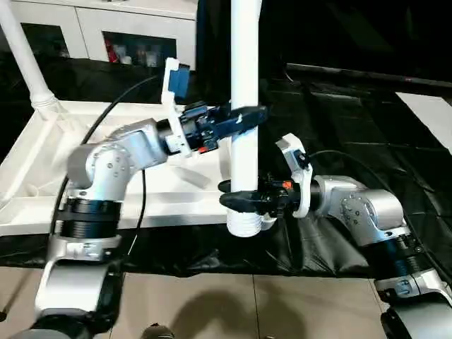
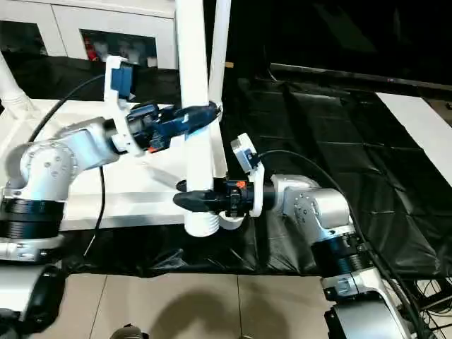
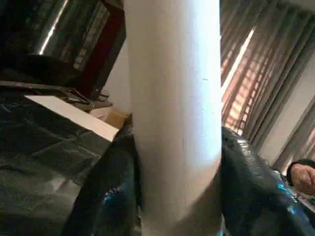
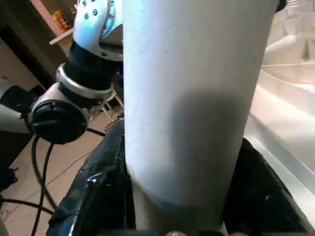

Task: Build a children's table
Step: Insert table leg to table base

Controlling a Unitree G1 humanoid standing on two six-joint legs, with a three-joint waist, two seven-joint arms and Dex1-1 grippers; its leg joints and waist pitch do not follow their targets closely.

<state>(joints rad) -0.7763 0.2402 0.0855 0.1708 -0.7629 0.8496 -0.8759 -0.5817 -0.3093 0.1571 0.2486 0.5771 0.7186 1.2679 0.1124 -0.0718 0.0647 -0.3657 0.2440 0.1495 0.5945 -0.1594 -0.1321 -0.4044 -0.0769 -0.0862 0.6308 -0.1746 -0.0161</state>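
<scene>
The children's table top (image 1: 42, 162) lies underside up on the black-covered work table, at the left. One white leg (image 1: 28, 67) stands in its far left corner socket, and another leg (image 2: 220, 42) rises behind the middle. I hold a third leg (image 1: 244, 85) upright with both grippers. My left gripper (image 1: 247, 115) is shut on its middle, fingers (image 3: 106, 196) on both sides of the tube. My right gripper (image 1: 239, 198) is shut on it lower down, just above the ribbed end (image 1: 244, 224). That end hangs at the top's near right corner.
Black sheeting (image 1: 353, 134) covers the work table to the right, with a white board (image 1: 432, 113) at its far right. White cabinets (image 1: 106, 28) stand behind. Tiled floor (image 1: 247, 304) lies below the near edge. A person (image 3: 302, 177) shows in the left wrist view.
</scene>
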